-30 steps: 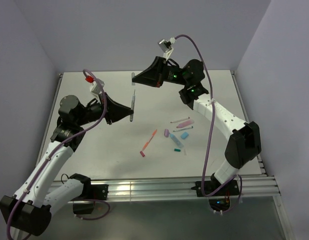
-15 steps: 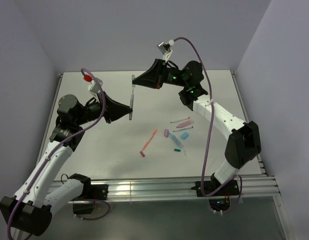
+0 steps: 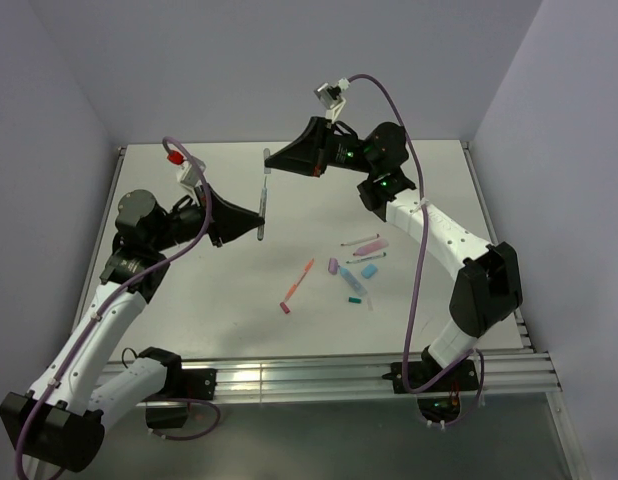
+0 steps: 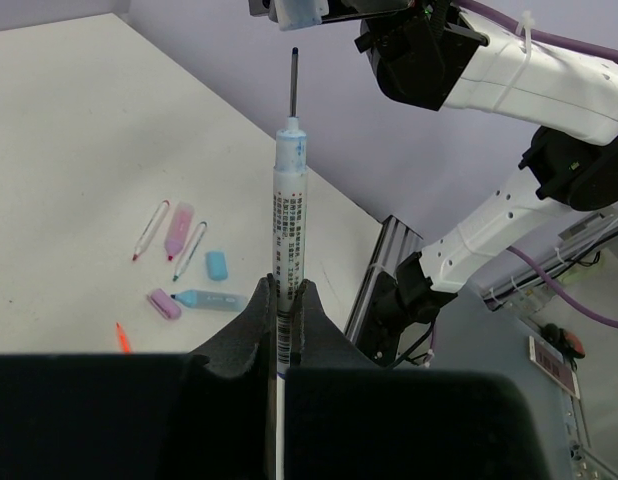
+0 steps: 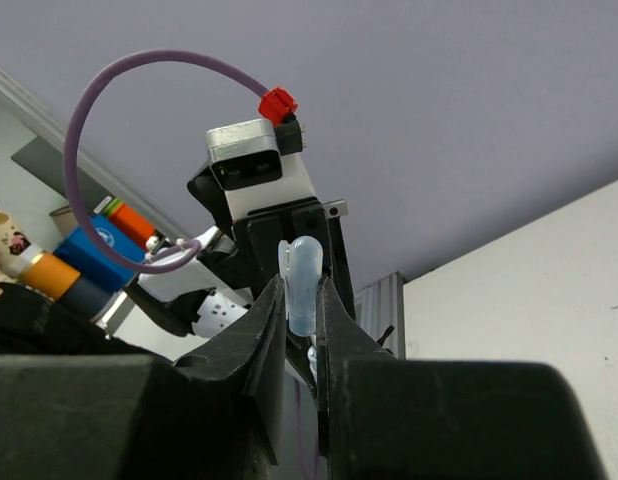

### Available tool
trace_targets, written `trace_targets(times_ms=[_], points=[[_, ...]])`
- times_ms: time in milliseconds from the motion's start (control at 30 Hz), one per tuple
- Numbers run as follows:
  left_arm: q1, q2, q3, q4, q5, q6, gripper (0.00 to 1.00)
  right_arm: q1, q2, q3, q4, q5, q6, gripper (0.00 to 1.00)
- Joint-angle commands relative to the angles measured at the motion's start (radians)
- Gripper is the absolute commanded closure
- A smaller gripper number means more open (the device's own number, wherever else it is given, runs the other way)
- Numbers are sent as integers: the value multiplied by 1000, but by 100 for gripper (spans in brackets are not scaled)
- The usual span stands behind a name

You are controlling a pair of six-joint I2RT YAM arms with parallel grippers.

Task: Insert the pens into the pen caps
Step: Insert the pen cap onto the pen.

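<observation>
My left gripper (image 3: pixel 261 224) is shut on a whitish pen (image 3: pixel 264 195) with a blue neck, held upright above the table. In the left wrist view the pen (image 4: pixel 290 210) stands between the fingers (image 4: pixel 261 305) with its dark tip pointing up. Just above the tip hangs a light blue pen cap (image 4: pixel 300 12). My right gripper (image 3: pixel 270 158) is shut on that cap (image 5: pixel 303 280). Tip and cap stand almost in line, with a small gap between them. More pens and caps lie on the table: an orange pen (image 3: pixel 297 284), a pink pen (image 3: pixel 370 245), a lilac cap (image 3: pixel 332 267) and a light blue cap (image 3: pixel 369 270).
A light blue marker (image 3: pixel 349 283) and a teal cap (image 3: pixel 355 299) lie right of the table's centre, beside two thin pens (image 3: pixel 366 258). The white table (image 3: pixel 189 290) ends at a metal rail (image 3: pixel 319 370) in front. Grey walls enclose the back and both sides.
My left gripper has moved the pen slightly toward the cap. The right gripper has stayed where it was.
</observation>
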Motion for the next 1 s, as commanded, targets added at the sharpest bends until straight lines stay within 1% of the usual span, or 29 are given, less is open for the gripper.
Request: trace_targets(times_ms=[0,633,733,767,800,867,967], points=[[4,-11,4,28,-5,4,100,3,-9,-2,78,-15,34,100],[8,-4,-5,72,-19,-51,100,19,2,-20,81,-24,-8,100],[20,4,-9,127,-17,-123,100,29,-9,-43,80,-18,-34,100],[20,9,-11,150,-16,-181,100,32,-9,-46,80,-15,-42,100],[22,13,-14,213,-7,-212,100,35,-8,-48,81,-7,-48,100],[22,38,-15,256,-2,-284,100,41,-2,-40,81,-1,-51,100],[22,50,4,265,3,-281,100,49,0,-30,80,7,-58,100]])
